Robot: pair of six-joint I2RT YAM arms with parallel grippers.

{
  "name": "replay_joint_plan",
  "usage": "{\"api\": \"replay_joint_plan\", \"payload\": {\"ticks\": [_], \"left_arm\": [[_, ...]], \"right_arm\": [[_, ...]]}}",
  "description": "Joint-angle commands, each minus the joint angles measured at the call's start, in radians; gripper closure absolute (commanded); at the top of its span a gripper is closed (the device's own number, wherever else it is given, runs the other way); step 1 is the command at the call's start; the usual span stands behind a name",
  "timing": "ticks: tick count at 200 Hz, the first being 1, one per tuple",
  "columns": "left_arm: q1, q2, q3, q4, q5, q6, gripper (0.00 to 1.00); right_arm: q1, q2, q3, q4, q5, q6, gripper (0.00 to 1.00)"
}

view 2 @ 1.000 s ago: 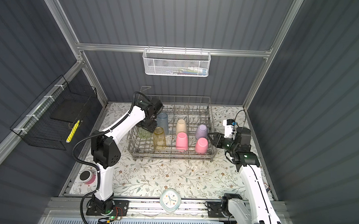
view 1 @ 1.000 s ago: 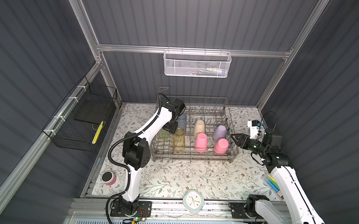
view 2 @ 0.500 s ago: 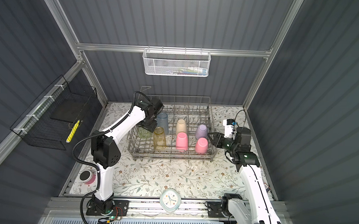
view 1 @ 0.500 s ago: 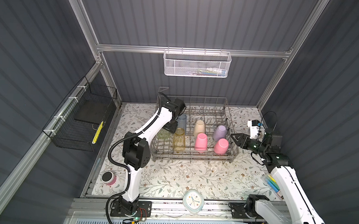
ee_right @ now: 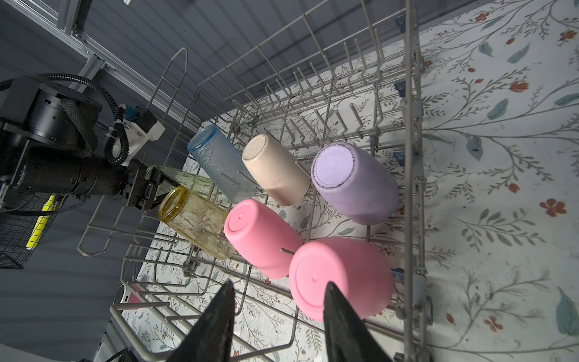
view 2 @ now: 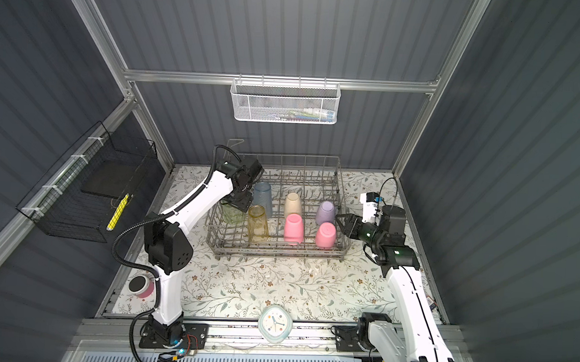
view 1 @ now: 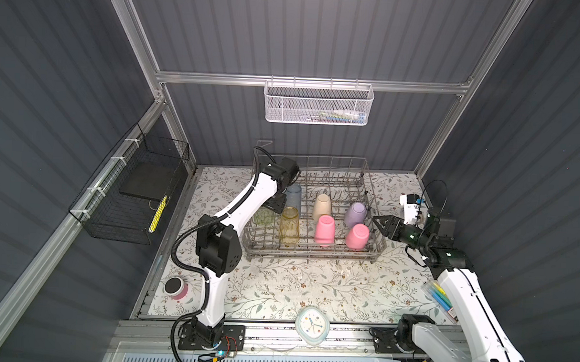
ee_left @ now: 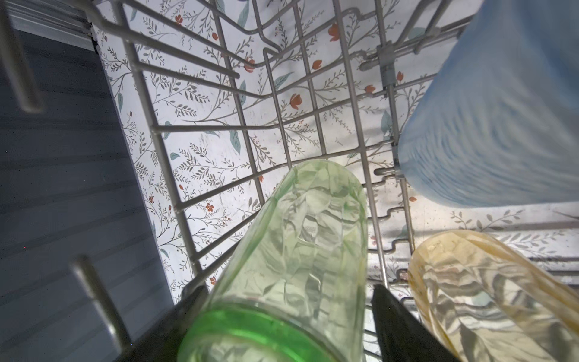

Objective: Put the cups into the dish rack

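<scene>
Left end effector (ee_left: 288, 291) open astride green cup (ee_left: 300, 238), one of seven in dish rack (view 1: 312, 251); right end effector (ee_right: 279, 283) half-open, empty

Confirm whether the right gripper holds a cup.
No: the right gripper has its jaws apart, gripping nothing.

Green cup (ee_left: 291, 250); grey rack (view 1: 312, 250); floral mat (view 1: 294, 283)

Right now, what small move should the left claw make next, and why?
Probably lift the left claw up off the green cup: the cup sits base-up in the dish rack, and the claw looks open, with a gap beside one finger.
</scene>
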Motion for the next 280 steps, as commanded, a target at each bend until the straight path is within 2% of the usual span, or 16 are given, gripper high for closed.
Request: {"api": "replay_joint_plan", "payload": {"ticks": [1, 112, 185, 217, 242, 280], "left_arm": [[-0.003, -0.046, 0.010, -0.009, -0.026, -0.017, 0.18], [-0.004, -0.059, 0.055, -0.012, -0.036, -0.013, 0.17], [-0.017, -0.104, 0.095, 0.017, 0.075, 0.012, 0.17], [-0.025, -0.171, 0.086, 0.070, 0.128, 0.024, 0.17], [-0.026, -0.300, -0.011, 0.215, 0.131, 0.037, 0.17], [-0.025, -0.604, -0.338, 0.597, 0.011, 0.067, 0.12]], "right_arm": [[-0.006, 0.005, -0.011, 0.014, -0.018, 0.005, 0.53], [-0.006, 0.007, -0.011, 0.017, -0.019, 0.004, 0.52], [-0.006, 0.011, -0.006, 0.018, -0.019, 0.006, 0.52], [-0.006, 0.011, -0.002, 0.017, -0.017, 0.007, 0.52], [-0.006, 0.009, 0.004, 0.019, -0.015, 0.009, 0.52], [-0.006, -0.012, 0.020, 0.011, 0.017, 0.006, 0.52]]}}
